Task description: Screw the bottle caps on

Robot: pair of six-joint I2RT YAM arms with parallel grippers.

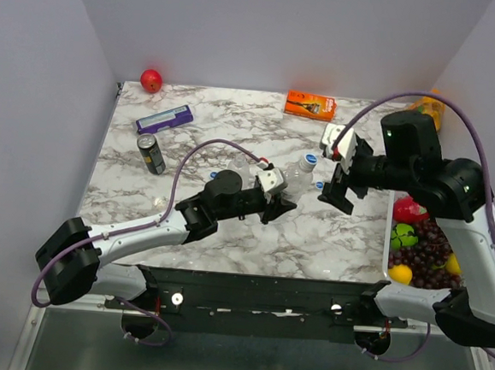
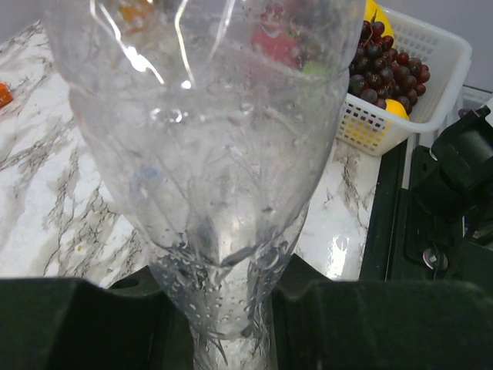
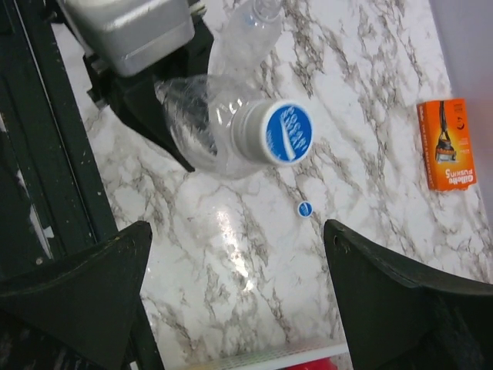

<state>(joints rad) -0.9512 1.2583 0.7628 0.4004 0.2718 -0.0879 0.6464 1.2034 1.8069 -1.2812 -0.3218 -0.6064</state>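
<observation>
Two arms reached over the marble table [image 1: 194,104]. The left gripper [image 2: 231,308] was clenched tight on a clear bottle [image 2: 223,169]; its black fingers [image 2: 77,324] pressed it from both sides, and the bottle looked pinched where they held it; the wide part stuck out past the fingertips and filled most of the wrist view.

A blue cap [image 3: 283,131] sat on the neck of that bottle and faced the right gripper [image 3: 237,254]. The right fingers [image 3: 85,293] were spread wide apart with nothing between them; they touched nothing. The capped bottle was just past their tips, in line with the gap. A small blue cap [image 3: 305,208] lay flat on the table, also past the tips, nearer the finger on the side of the orange box [image 3: 451,144].

A second bottle [image 3: 254,27] lay just beside the left fingers, on the side away from the right gripper; it had no cap.

A white basket [image 2: 439,69] of fruit stood well off to one side of the left fingers; a dark can [image 1: 151,153] stood far behind them, near the arm's elbow side.
</observation>
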